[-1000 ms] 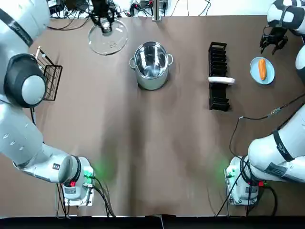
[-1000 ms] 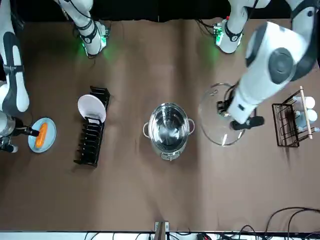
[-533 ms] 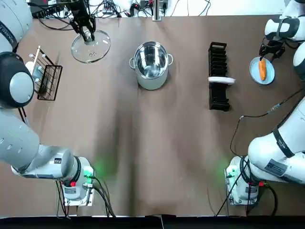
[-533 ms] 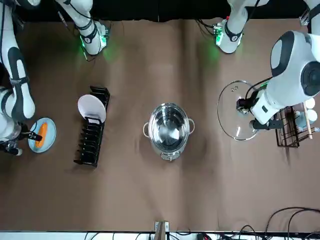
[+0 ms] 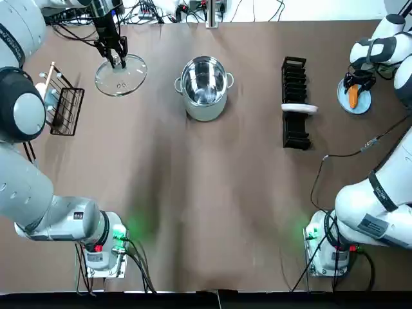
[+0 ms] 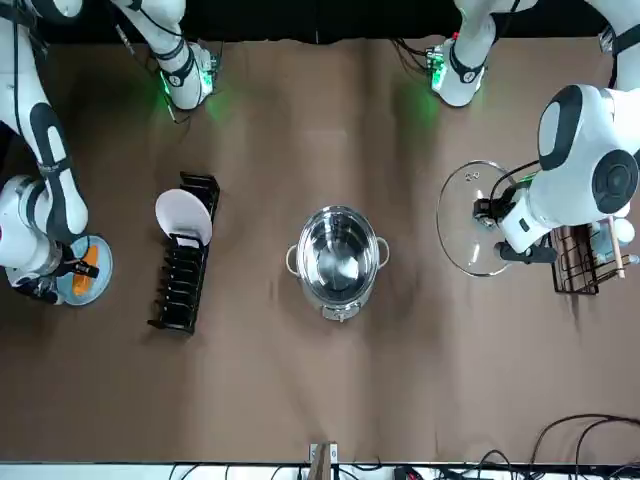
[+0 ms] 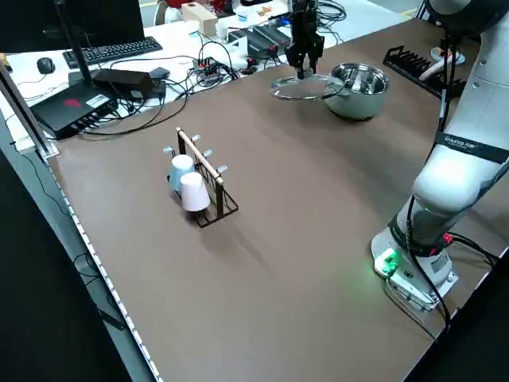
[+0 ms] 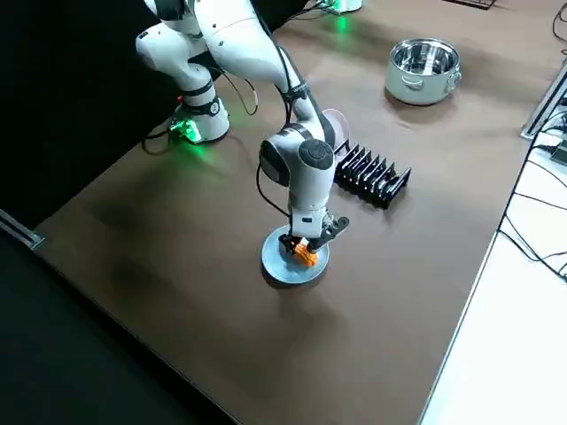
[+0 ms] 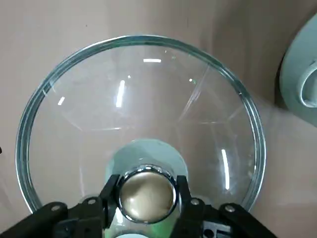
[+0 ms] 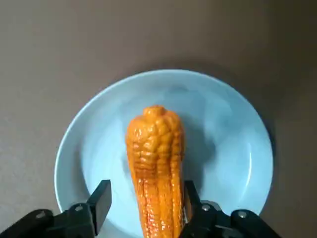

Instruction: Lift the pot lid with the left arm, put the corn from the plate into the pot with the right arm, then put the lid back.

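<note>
The left hand point(image 5: 116, 61) is clamped on the knob point(image 9: 147, 193) of the glass lid point(image 5: 122, 76), holding it to the left of the open pot point(image 5: 204, 87) near the far edge of the tabletop point(image 5: 193, 193). The right hand point(image 10: 146, 198) is low over the plate point(image 10: 233, 148), its fingers spread either side of the corn point(image 10: 156, 158) lying there, with a gap on one side, gripping nothing.

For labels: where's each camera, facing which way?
Top: overhead, looking down; left claw, right claw.
Front: across table, facing robot; both claws.
Left side: raised left, over lid; left claw.
Right side: raised right, over corn; right claw.
Left wrist: down at lid; own fingers.
Right wrist: down at corn; own fingers.
Top, front share pot.
</note>
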Controlling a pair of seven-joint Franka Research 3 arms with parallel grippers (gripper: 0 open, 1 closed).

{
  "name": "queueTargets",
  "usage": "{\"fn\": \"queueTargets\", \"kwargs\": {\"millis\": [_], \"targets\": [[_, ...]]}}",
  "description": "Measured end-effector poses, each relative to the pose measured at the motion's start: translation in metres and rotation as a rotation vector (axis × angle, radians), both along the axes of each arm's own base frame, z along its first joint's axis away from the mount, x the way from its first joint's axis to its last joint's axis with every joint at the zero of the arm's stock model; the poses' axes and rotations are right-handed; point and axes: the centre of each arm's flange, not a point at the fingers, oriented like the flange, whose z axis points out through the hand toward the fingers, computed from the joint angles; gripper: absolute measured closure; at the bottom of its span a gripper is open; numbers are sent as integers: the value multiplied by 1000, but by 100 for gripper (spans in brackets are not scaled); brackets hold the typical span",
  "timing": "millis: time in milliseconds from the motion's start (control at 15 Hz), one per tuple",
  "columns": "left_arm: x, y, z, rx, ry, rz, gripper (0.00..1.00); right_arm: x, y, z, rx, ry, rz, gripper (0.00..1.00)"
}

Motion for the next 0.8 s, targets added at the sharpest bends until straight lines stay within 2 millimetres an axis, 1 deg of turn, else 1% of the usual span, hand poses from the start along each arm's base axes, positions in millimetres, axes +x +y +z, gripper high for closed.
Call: {"fn": "queueTargets", "kwargs": {"millis": [67, 133, 200, 333, 400, 533, 600, 733, 800], "targets": [[0, 0, 0, 0, 0, -1, 49, -1, 0, -1, 1, 3, -1, 33], [0, 0, 0, 0, 0, -1, 49, -2, 0, -2, 2, 5, -2, 38], [0, -1, 0, 0, 0, -2, 49, -3, 0, -3, 2, 6, -1, 38], [0, -1, 0, 0, 1, -2, 49, -2, 2, -3, 4, 5, 1, 51], [0, -1, -1, 0, 1, -2, 49, -1, 4, -3, 5, 4, 4, 51], [0, -1, -1, 0, 1, -2, 49, 3, 9, -1, 5, -4, 14, 63], [0, -1, -1, 0, 1, -3, 49, 6, 12, 2, 5, -10, 21, 63], [0, -1, -1, 0, 1, -3, 49, 18, 23, 32, -2, -43, 40, 63], [0, -1, -1, 0, 1, -2, 49, 24, 31, 57, 1, -35, 48, 63]]}}
